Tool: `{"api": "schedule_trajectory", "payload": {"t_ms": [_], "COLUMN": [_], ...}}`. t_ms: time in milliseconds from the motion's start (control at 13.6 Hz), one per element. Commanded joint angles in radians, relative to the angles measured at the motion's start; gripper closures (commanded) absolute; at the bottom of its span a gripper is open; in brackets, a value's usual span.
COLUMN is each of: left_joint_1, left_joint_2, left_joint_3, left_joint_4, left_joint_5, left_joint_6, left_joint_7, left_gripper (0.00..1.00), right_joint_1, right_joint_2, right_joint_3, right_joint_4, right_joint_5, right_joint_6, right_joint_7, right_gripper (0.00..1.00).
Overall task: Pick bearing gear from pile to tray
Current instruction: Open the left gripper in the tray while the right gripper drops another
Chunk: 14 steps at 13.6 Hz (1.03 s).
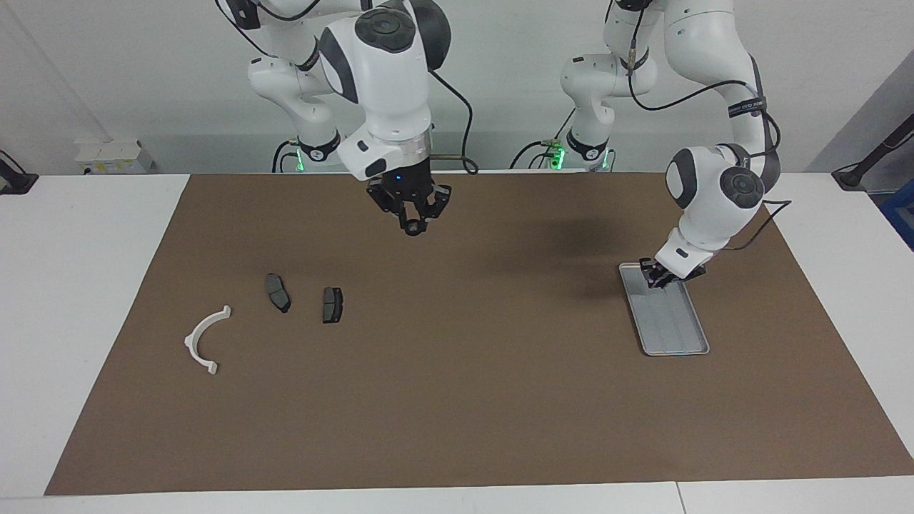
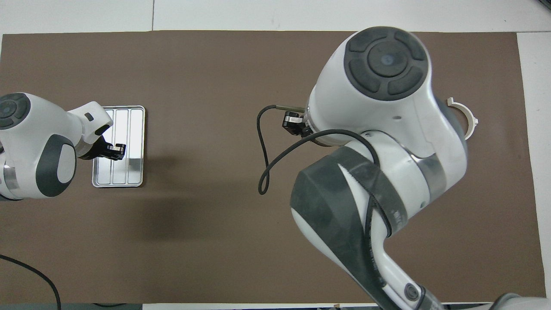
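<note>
The pile lies toward the right arm's end of the mat: a white half-ring bracket [image 1: 203, 339] and two dark grey brake-pad plates [image 1: 278, 293] [image 1: 332, 305]. My right gripper [image 1: 413, 227] is raised over the mat, about as far from the robots as the plates, shut on a small black round piece, the bearing gear [image 1: 413, 228]. The silver tray [image 1: 675, 328] sits toward the left arm's end. My left gripper [image 1: 657, 280] is low over the tray's middle. In the overhead view the right arm hides the plates; the bracket [image 2: 471, 120], tray [image 2: 133, 125] and left gripper [image 2: 118, 150] show.
A brown mat [image 1: 457, 400] covers most of the white table. A black cable [image 2: 262, 163] loops from the right arm's wrist over the mat's middle.
</note>
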Motion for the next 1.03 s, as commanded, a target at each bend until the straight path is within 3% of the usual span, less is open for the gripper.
{"api": "schedule_trajectory", "payload": {"t_ms": [0, 513, 733, 953], "left_joint_1": [0.035, 0.04, 0.042, 0.042], "left_joint_2": [-0.071, -0.069, -0.068, -0.066], "left_joint_3": [-0.01, -0.012, -0.012, -0.012], "left_joint_4": [-0.118, -0.184, -0.21, -0.211], "left_joint_5": [0.007, 0.007, 0.007, 0.007], "left_joint_6": [0.086, 0.194, 0.221, 0.226], "left_joint_7": [-0.028, -0.097, -0.097, -0.097], "left_gripper": [0.98, 0.98, 0.97, 0.96], "right_joint_1": [0.046, 0.132, 0.177, 0.183], "right_joint_2": [0.023, 0.192, 0.316, 0.379], "right_joint_3": [0.001, -0.002, -0.005, -0.007], "right_joint_4": [-0.07, -0.143, -0.141, -0.146], "right_joint_5": [0.032, -0.002, -0.142, -0.17], "right_joint_6": [0.121, 0.35, 0.466, 0.547], "right_joint_7": [0.159, 0.303, 0.424, 0.434], "right_gripper": [1.0, 1.0, 1.0, 1.0]}}
